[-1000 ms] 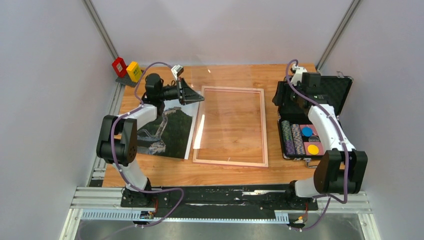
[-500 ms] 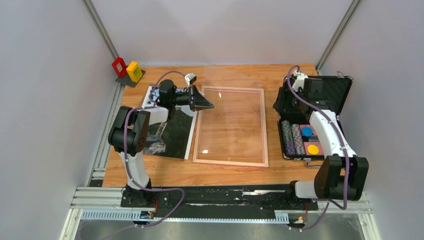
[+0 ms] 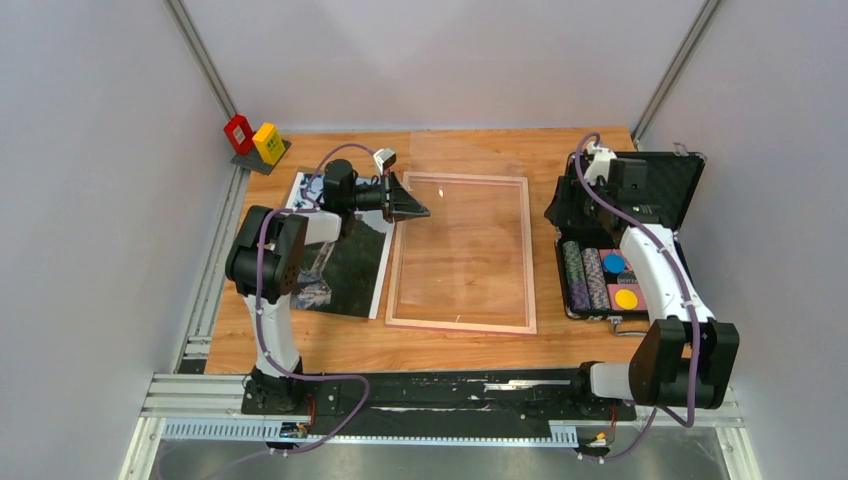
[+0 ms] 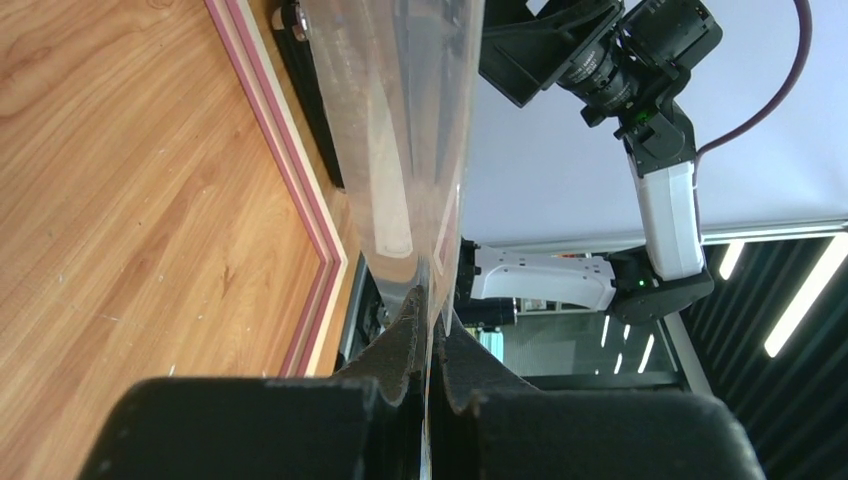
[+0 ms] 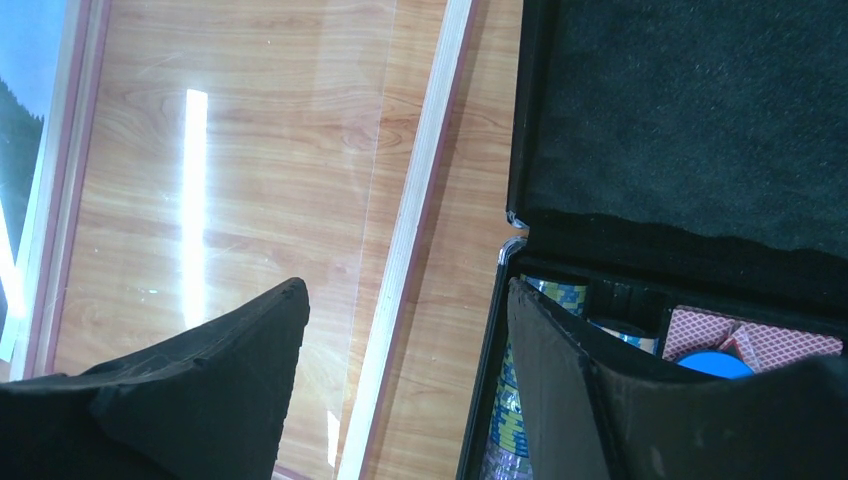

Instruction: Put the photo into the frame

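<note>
The frame (image 3: pixel 528 250) lies flat mid-table, its pink-and-wood border (image 4: pixel 290 170) running past my left gripper. My left gripper (image 3: pixel 424 211) is at the frame's far left corner, shut on the edge of the clear pane (image 4: pixel 410 120), which tilts up over the frame (image 3: pixel 470 155). The pane's edge sits pinched between the fingers (image 4: pixel 432 305). The photo (image 3: pixel 350 265) lies flat left of the frame, partly under the left arm; a corner of it shows in the right wrist view (image 5: pixel 20 110). My right gripper (image 5: pixel 405 300) hangs open over the frame's right rail (image 5: pixel 420 190), holding nothing.
An open black case (image 3: pixel 660 180) with poker chips (image 3: pixel 590 280) and cards stands at the right, close to the frame's rail. Red and yellow blocks (image 3: pixel 252 138) sit at the far left corner. The right arm (image 4: pixel 665 190) shows beyond the pane in the left wrist view.
My left gripper moved right from above the photo's far edge to the frame's far left corner, bringing the pane with it. The right arm barely shifted.
</note>
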### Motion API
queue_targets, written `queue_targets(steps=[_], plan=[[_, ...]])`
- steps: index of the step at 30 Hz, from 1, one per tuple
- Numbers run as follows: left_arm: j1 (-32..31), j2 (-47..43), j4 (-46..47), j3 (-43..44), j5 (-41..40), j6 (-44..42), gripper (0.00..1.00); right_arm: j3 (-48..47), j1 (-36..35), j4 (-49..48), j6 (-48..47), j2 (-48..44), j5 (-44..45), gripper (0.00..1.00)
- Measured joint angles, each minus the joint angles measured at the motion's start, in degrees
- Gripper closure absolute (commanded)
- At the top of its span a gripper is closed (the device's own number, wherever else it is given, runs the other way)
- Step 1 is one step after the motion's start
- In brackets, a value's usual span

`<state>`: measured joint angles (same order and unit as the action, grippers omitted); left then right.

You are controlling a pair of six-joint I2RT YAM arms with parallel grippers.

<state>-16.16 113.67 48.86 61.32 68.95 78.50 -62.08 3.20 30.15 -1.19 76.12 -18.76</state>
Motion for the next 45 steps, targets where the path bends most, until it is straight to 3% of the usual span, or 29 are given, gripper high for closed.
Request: queue_targets(steps=[23,45], plan=[[-0.3,0.0,-13.1,0.3,-0.2,-12.0,1.00,3.2,0.2,-1.0,0.2,1.6,-4.6,0.34],[-0.6,0.0,-13.3,1.3,-0.2,-12.4,1.00,5.0,0.2,-2.3,0.3,1.8,-5.9,0.34]])
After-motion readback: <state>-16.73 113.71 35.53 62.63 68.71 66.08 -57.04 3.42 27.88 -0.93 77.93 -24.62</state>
